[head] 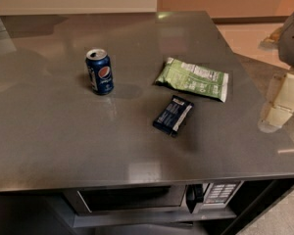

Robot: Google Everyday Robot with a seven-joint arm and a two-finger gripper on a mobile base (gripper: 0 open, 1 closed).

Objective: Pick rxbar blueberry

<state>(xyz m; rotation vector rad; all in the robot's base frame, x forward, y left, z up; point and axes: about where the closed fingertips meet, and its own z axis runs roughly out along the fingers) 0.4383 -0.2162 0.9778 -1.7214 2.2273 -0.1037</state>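
Cream-coloured and blocky, the gripper (278,102) hangs over the right edge of the grey counter (54,146); I see nothing in its grasp, though how wide it stands I cannot tell. To do this well, it should cross to its left in this view, drop over the rxbar blueberry (173,115) and close across the bar's short width, clear of the green chip bag (193,78) just beyond. The bar lies flat and askew, navy wrapper with a white panel, with the Pepsi can (99,71) farther off still.
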